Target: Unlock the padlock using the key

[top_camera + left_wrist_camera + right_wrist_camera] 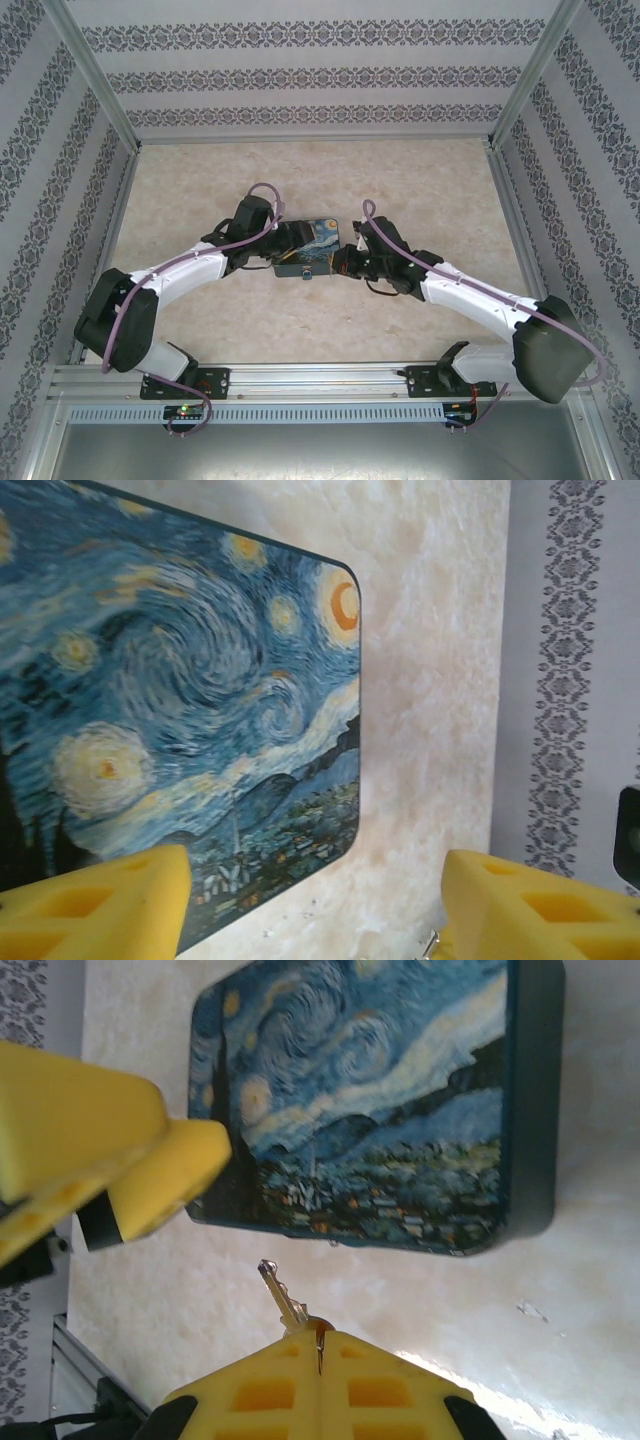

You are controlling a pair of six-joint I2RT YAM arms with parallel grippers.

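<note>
My right gripper (320, 1332) is shut on the head of the key (280, 1295). The thin grey blade sticks out up and to the left, a short way in front of the near side of the Starry Night box (400, 1100). A tiny silvery-blue piece at the box's near edge looks like the padlock (303, 272). My left gripper (315, 900) hovers over the box's corner (330, 830) with its yellow fingers (100, 905) wide apart. A small silvery bit (430, 945) shows beside the right-hand finger; I cannot tell what it is. From above, the left gripper (285, 245) and right gripper (348, 258) flank the box.
The box (310, 248) lies mid-table on a pale marbled top (320, 180). Patterned walls (320, 80) and metal frame rails (320, 380) close in the workspace. Purple cables (260, 190) arch over both arms.
</note>
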